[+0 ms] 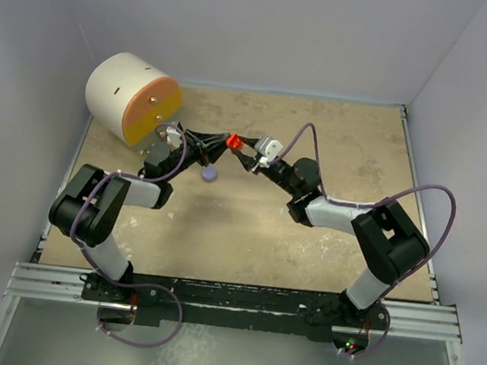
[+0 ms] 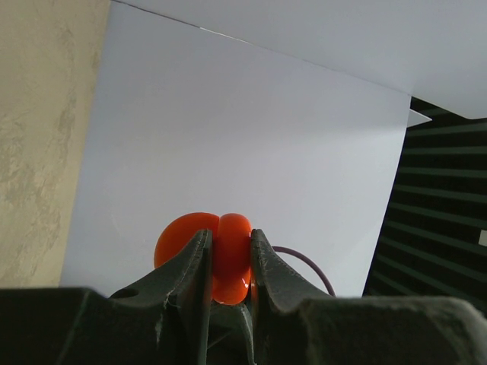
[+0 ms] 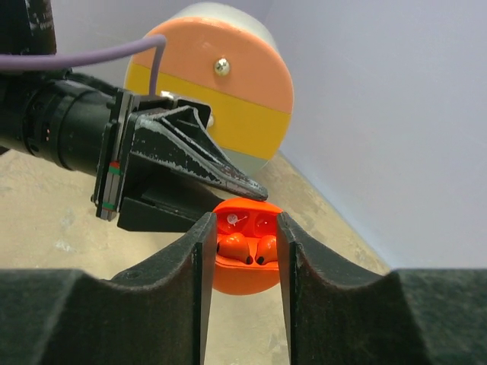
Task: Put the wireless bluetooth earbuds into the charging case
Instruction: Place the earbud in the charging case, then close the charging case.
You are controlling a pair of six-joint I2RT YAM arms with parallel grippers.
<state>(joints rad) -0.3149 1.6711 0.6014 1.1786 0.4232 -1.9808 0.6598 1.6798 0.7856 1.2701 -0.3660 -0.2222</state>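
1. The left gripper [image 2: 228, 239] is clamped tight on the open red charging case [image 3: 243, 283].
2. Two red earbuds [image 3: 232, 245] sit in its wells.
3. The right gripper [image 3: 243, 228] has its fingers parted, framing the case.

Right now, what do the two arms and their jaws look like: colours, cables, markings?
Both the left arm and the right arm have black joints and white links, with a lavender cable looped along each. The jaws are black, tapered and scuffed whitish. The left wrist bears a ring with red and green marks.
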